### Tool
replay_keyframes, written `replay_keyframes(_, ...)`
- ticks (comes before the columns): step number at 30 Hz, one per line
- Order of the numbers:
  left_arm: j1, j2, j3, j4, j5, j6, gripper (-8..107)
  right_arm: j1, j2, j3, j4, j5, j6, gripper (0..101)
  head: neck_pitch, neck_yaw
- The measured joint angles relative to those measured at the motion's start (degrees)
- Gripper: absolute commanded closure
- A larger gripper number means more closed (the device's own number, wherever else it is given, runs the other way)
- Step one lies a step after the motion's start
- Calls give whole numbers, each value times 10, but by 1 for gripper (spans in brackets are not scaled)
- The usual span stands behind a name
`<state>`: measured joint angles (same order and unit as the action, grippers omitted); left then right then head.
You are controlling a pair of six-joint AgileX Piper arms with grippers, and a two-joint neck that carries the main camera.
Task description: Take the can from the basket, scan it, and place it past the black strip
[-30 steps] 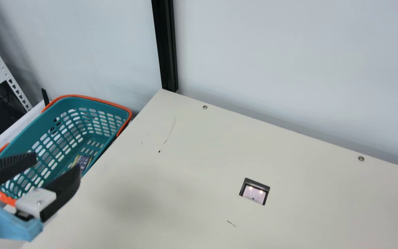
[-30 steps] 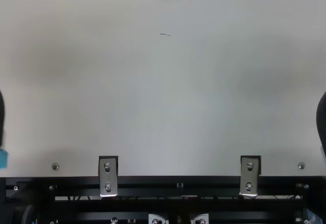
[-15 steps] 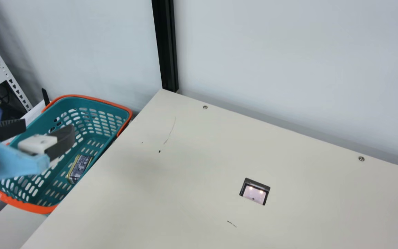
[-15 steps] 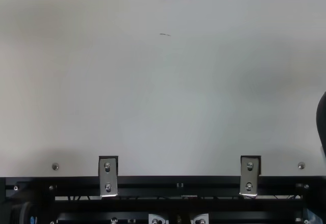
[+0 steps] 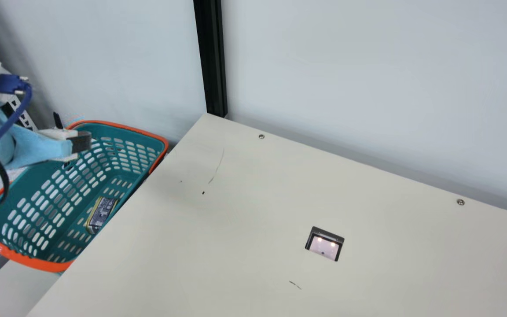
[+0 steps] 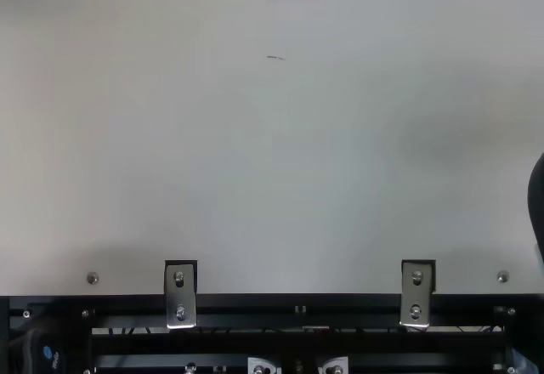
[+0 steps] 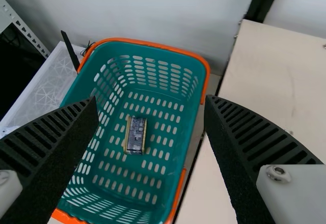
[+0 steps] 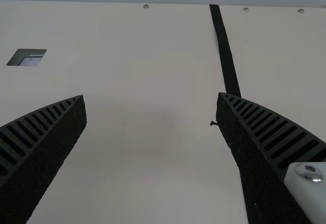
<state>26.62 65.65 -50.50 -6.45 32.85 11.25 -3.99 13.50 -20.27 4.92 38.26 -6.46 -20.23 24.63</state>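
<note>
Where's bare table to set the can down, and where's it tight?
Bare table lies between basket and scanner window; more between that window and the black strip, and past the strip. Tight: the basket, with the can inside and the left pincer near.

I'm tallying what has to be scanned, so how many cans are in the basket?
1. The can lies on the floor of the teal basket, near its middle. The left gripper covers a little of the basket's side, so something small could be hidden there.
</note>
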Motion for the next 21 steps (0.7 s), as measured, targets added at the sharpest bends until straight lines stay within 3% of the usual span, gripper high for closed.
replay_keyframes(11,78,166,-54,-40,1,138,9,0,0,0,0,0,0,0,0,0)
replay_keyframes(21,79,302,-81,11,-15,129,9,0,0,0,0,0,0,0,0,0)
